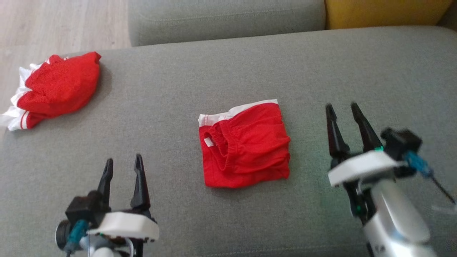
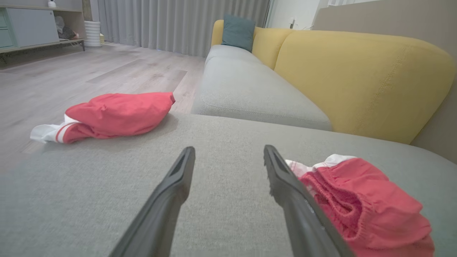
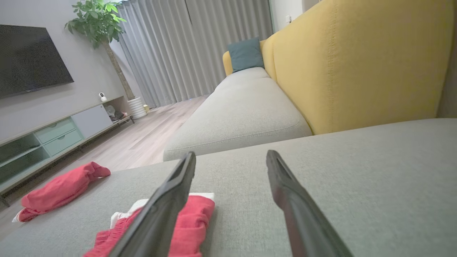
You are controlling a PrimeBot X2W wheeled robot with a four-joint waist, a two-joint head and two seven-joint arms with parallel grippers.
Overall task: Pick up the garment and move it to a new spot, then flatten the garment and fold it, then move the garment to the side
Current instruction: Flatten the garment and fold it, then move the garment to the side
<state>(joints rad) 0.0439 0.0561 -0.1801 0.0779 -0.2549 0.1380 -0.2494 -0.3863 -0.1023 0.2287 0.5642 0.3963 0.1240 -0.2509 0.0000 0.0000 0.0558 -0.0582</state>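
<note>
A red garment (image 1: 246, 146) with a white waistband lies folded into a rough square in the middle of the grey sofa seat (image 1: 250, 64). My left gripper (image 1: 124, 159) hovers open to its left, nothing between the fingers; in the left wrist view the garment (image 2: 364, 210) lies just right of the gripper (image 2: 229, 149). My right gripper (image 1: 342, 105) hangs open to the right of the garment, also empty. In the right wrist view the garment (image 3: 192, 214) shows partly behind the left finger of that gripper (image 3: 231, 153).
A second red and white garment (image 1: 59, 87) lies bunched at the seat's far left edge, beside the wooden floor (image 1: 53, 25). A yellow backrest (image 2: 357, 78) and another grey seat cushion (image 1: 225, 18) border the far side.
</note>
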